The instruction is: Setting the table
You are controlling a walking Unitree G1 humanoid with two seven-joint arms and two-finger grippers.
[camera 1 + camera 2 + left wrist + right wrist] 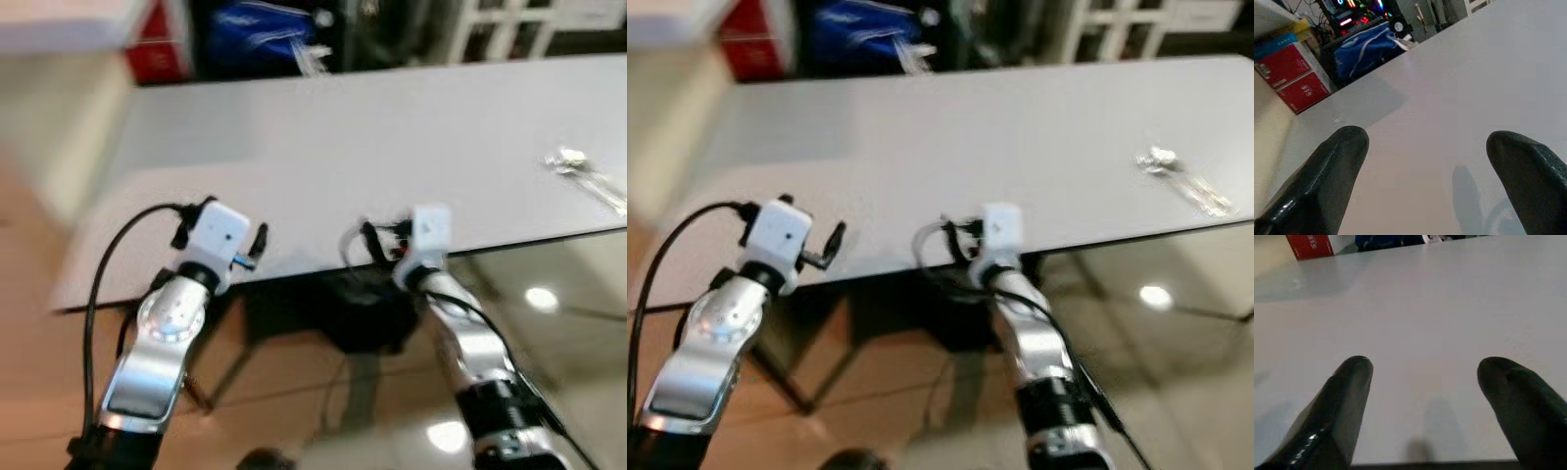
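While both grippers hover at the near edge of the white table (pixel 323 137), left gripper (pixel 1425 161) and right gripper (pixel 1422 382) spread wide and empty, your cutlery (pixel 586 176) lies far off to the right; judge it thin, stiff, light and slippery; pinch across the handles, since flat metal may skid on the top.

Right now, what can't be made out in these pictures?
- Cutlery at the table's far right: blurred and small in the eye views; which pieces, unclear.
- Blue bag beyond the table: contents hidden.
- Red boxes: print too blurred to read.
- Dark thing under the table: shaded, unidentifiable.
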